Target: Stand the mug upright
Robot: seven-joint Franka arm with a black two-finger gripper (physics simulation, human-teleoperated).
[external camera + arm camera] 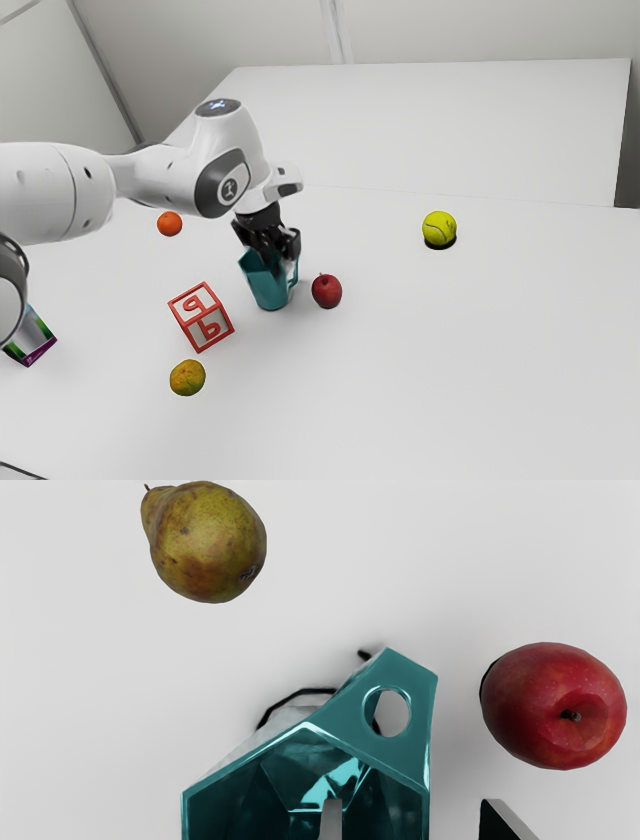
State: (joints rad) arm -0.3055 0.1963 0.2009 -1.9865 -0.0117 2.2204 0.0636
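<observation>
With its fingers apart, the end effector [278,252] points down at the teal mug [271,286], one finger [331,825] reaching into the mouth and the other [506,826] outside the wall, on the side nearer the apple [555,710]. A gap shows between that outer finger and the mug, so the mug is not gripped. The mug is upright on the surface [400,380], mouth up and base down, its holed handle [422,700] toward the exterior view's right.

The red apple rests near the mug, not touching it. On the mug's other side, toward the exterior view's left, sits a red-and-white letter block [201,317], with a round yellow-orange fruit near it. An orange ball [170,224] lies beyond the block, and a tennis ball [439,227] rests well apart toward the exterior view's right.
</observation>
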